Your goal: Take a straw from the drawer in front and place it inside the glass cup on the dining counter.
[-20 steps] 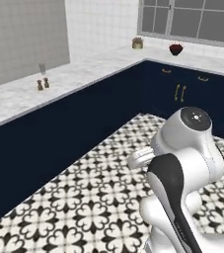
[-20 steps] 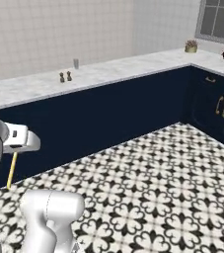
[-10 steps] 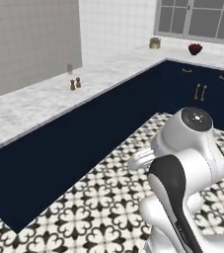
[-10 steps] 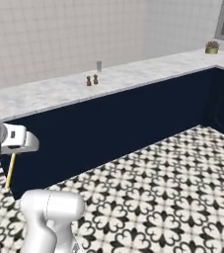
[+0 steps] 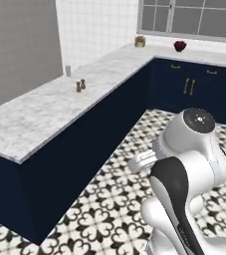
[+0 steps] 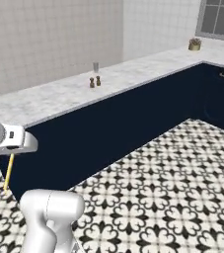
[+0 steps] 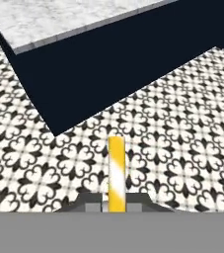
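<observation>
The gripper point(image 7: 116, 201) is clamped on the straw point(image 7: 116, 180), its two dark tips pressed against the lower end so the straw sticks straight out ahead of the hand, over the patterned floor point(image 7: 172, 148). In the right base view the straw point(image 6: 7, 172) hangs down from the hand.

The step in hand looks like carrying it to the dining counter point(image 5: 45, 112). To do this well, keep the grip firm and the straw steady until the hand is directly above the glass cup point(image 6: 95, 67), then lower it in upright.

The straw is a slim yellow tube with pale stripes. The cup stands on the counter just behind two small brown shakers point(image 6: 94, 81).
</observation>
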Robot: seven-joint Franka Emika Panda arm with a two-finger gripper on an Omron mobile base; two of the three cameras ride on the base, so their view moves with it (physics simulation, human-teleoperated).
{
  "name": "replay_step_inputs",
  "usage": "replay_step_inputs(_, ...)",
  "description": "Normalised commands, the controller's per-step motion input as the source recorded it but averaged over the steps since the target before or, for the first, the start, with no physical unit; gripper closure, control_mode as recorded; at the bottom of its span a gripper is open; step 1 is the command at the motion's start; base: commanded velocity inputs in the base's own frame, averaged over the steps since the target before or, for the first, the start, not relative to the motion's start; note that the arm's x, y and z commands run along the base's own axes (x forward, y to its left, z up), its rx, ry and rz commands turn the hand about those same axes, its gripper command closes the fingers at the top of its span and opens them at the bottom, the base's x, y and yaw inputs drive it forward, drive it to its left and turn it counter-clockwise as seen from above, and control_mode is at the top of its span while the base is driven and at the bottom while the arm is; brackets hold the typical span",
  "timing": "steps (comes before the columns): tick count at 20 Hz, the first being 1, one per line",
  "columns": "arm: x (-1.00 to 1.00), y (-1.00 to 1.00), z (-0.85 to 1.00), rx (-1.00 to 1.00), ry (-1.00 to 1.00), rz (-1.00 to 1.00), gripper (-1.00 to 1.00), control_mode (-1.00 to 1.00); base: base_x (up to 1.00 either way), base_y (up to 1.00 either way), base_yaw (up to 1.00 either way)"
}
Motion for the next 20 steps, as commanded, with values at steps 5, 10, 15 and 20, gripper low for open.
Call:
replay_step_inputs(5,0.0,0.0,0.0,0.0,0.0,0.0,1.0,1.0,-0.04,1.0,-0.36)
replay_step_inputs(10,0.0,0.0,0.0,0.0,0.0,0.0,1.0,1.0,-0.24,1.0,-0.33)
replay_step_inputs(15,0.0,0.0,0.0,0.0,0.0,0.0,1.0,1.0,-0.3,1.0,-0.32)
replay_step_inputs(20,0.0,0.0,0.0,0.0,0.0,0.0,1.0,1.0,-0.09,1.0,-0.31)
